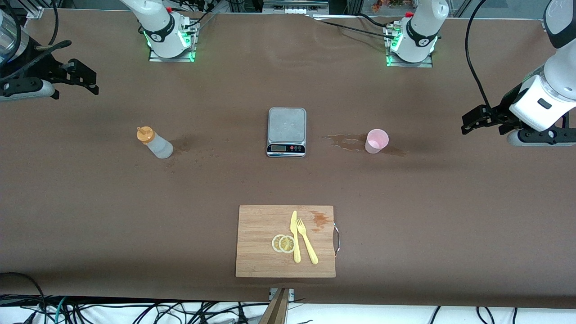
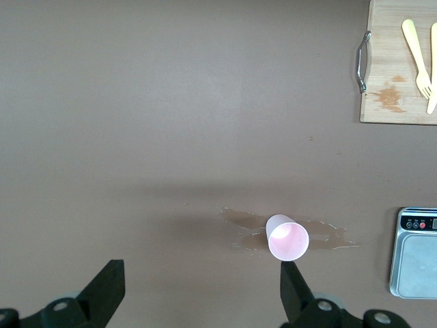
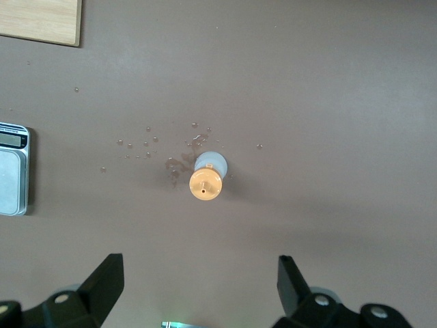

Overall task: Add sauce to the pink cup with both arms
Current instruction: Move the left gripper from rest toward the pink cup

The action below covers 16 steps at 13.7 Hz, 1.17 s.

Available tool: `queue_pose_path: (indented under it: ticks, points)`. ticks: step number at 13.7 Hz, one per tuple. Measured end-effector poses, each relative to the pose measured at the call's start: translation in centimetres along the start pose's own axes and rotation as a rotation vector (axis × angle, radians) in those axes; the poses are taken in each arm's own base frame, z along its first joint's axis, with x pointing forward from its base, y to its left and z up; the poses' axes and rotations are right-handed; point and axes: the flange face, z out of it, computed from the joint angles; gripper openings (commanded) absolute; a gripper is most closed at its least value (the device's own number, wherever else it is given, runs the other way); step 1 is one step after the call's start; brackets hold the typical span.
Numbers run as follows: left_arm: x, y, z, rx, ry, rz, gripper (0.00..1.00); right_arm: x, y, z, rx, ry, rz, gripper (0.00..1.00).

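Sauce, a small translucent whitish squeeze bottle [image 1: 155, 143] with an orange nozzle cap, stands toward the right arm's end of the table; a pale pink plastic cup [image 1: 376, 141] stands upright in a wet brownish stain [image 1: 344, 141] toward the left arm's end. Between them sits 1 grey scale [image 1: 286, 132]. Nearer the camera lies a wooden board [image 1: 261, 245] bearing yellow cutlery [image 1: 302, 236]. Both arms wait aloft, left gripper [image 2: 201, 287] and right gripper [image 3: 199, 281] spread wide, bodies partly cut off.
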Motion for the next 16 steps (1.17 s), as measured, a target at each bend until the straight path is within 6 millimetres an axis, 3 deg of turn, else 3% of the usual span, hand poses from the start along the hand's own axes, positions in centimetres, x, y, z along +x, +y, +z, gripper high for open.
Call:
queue_pose_path:
  ticks: [10,16]
  points:
    - [-0.74,-0.34,0.86,0.008,-0.074,-0.005,1.00,-0.01,0.00,0.01,0.000,-0.001,0.000,1.00]
    - [-0.89,0.47,0.93,0.009,-0.078,0.010,1.00,-0.02,0.00,0.02,0.000,-0.002,0.000,1.00]
